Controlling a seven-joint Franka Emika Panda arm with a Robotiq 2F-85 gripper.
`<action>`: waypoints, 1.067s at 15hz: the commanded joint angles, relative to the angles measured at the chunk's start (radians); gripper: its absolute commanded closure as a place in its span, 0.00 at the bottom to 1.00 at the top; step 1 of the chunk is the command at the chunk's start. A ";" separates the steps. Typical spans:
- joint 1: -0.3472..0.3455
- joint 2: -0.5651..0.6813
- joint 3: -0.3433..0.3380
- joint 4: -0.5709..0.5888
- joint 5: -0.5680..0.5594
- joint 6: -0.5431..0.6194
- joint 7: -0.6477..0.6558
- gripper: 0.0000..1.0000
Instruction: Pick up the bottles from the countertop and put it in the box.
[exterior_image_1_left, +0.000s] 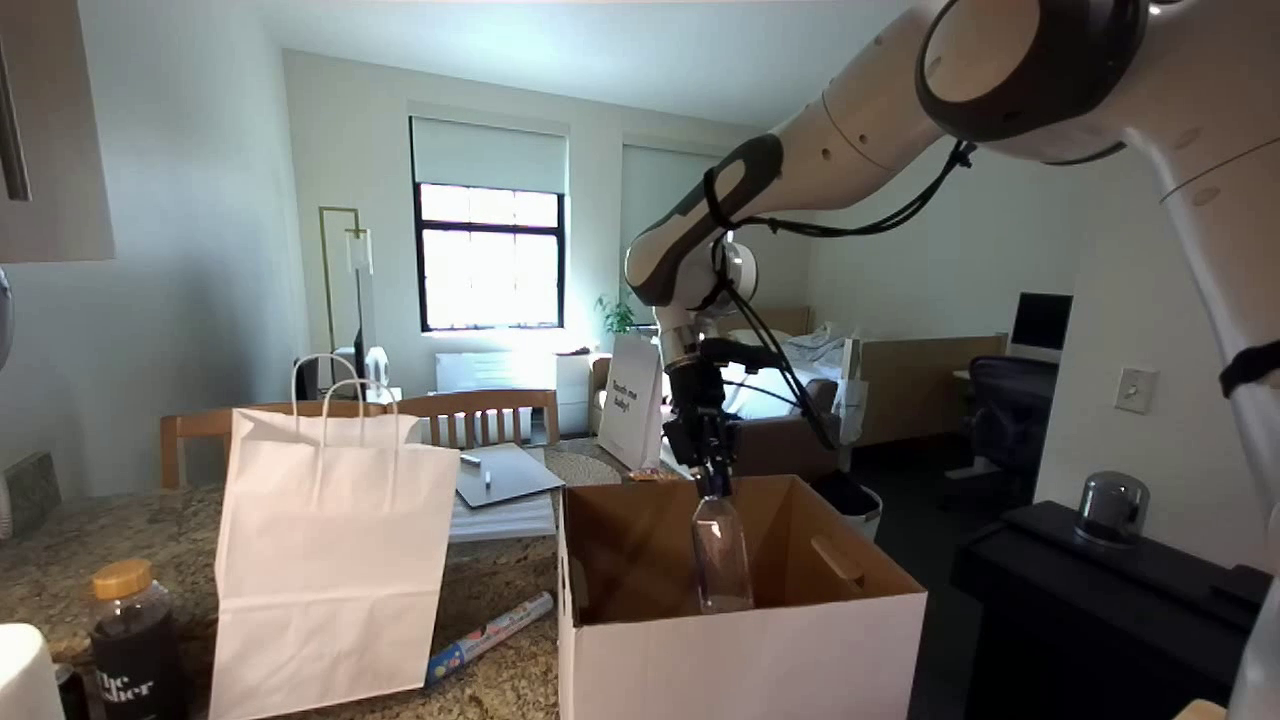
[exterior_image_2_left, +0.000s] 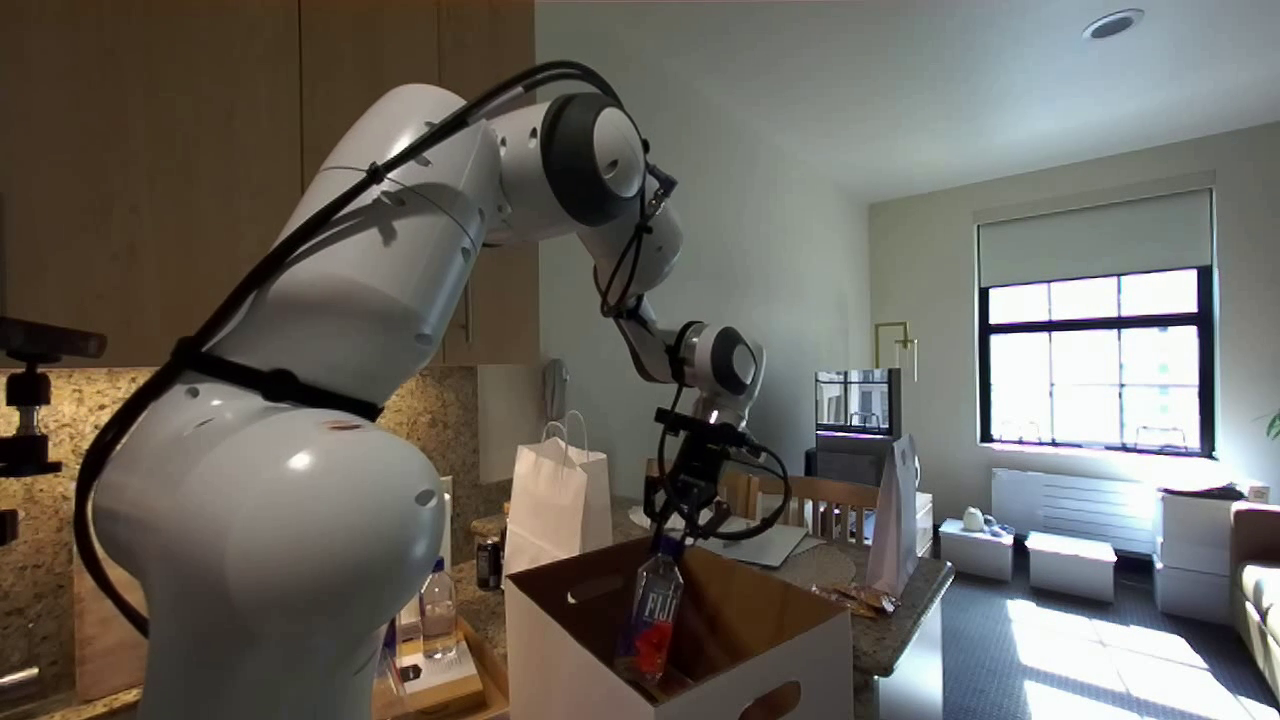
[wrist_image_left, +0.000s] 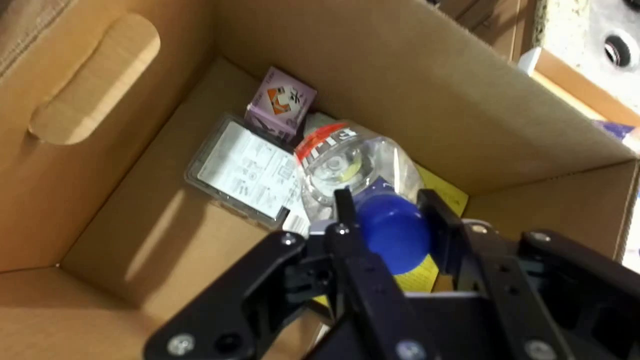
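so, gripper (wrist_image_left: 390, 220) narrow, clamped on blue cap (wrist_image_left: 396, 237) of fiji btl (exterior_image_2_left: 656, 612), btl tilted w/in box (exterior_image_1_left: 740, 665)

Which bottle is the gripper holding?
The FIJI bottle reaching into the box, its blue cap between the fingers; the orange-capped bottle and another blue-capped bottle stand outside the box.

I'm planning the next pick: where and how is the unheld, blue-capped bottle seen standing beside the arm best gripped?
Probably by its blue cap, from above: the bottle stands upright in an exterior view, cap uppermost and narrower than the rest. The fingers hold the FIJI bottle by its own cap, so a similar grip likely suits.
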 joint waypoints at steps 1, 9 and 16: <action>-0.030 -0.027 0.009 -0.054 0.079 0.183 0.049 0.86; 0.028 -0.113 -0.037 -0.296 -0.037 0.624 0.318 0.84; 0.000 -0.147 -0.031 -0.410 -0.003 0.648 0.396 0.85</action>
